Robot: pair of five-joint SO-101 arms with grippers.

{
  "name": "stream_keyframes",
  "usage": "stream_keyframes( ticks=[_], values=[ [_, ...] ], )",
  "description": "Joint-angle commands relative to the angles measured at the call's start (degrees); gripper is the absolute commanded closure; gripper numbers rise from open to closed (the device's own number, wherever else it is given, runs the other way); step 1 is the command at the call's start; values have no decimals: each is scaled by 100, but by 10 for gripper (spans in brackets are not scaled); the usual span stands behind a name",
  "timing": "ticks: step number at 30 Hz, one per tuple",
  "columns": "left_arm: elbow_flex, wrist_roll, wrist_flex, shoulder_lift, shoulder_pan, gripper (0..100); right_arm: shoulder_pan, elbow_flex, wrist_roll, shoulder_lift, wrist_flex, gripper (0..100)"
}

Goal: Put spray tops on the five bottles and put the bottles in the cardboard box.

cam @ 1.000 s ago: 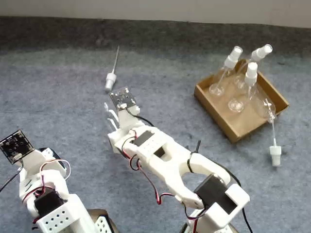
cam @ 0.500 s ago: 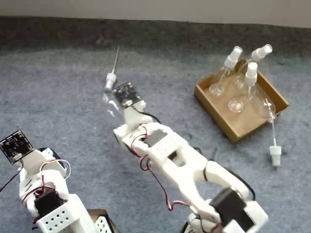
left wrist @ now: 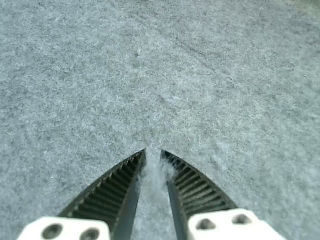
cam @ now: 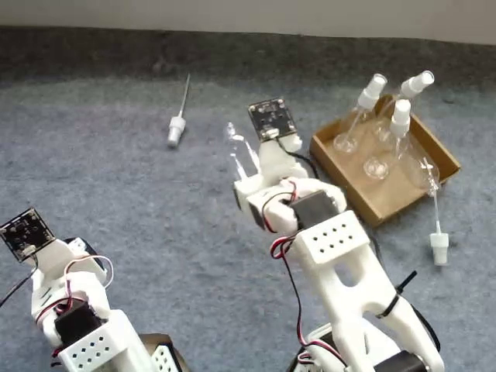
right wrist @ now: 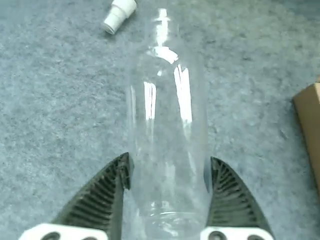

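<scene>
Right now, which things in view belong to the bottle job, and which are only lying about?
Belong to the job: clear bottle, held in the right pincer; two loose spray tops; cardboard box; three capped bottles in it.
Only lying about: grey carpet; dark strip along its far edge.

The box (cam: 370, 200) sits at the far right of the desk (cam: 116, 194), with bottles (cam: 353, 128) in it. One top (cam: 439, 246) lies just right of the box, nearer. A second top (cam: 177, 129) lies far, left of centre. Between it and the box, a bottle (cam: 239, 151) sits in the right gripper (cam: 242, 163).
</scene>
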Motion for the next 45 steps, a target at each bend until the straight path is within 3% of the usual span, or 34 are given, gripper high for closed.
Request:
stream_keyframes(
  ticks=[1, 14, 18, 24, 32, 38, 45],
  values=[
    [110, -44, 35, 4, 101, 995, 382, -426, 730, -259, 330, 900],
    [110, -44, 35, 4, 101, 995, 866, 514, 1029, -233, 215, 900],
    [110, -44, 35, 4, 101, 995, 927, 936, 1644, -215, 92, 900],
    [110, -44, 35, 4, 101, 995, 1516, 1877, 1802, -198, -901, 900],
    [110, -44, 35, 4, 101, 995, 1516, 3037, 1829, -224, -1490, 896],
    [110, -44, 35, 4, 101, 995, 1525, 3090, 1829, -215, -1481, 765],
    [110, -44, 35, 4, 101, 995, 1499, 3064, 1837, -259, -1464, 694]
  ],
)
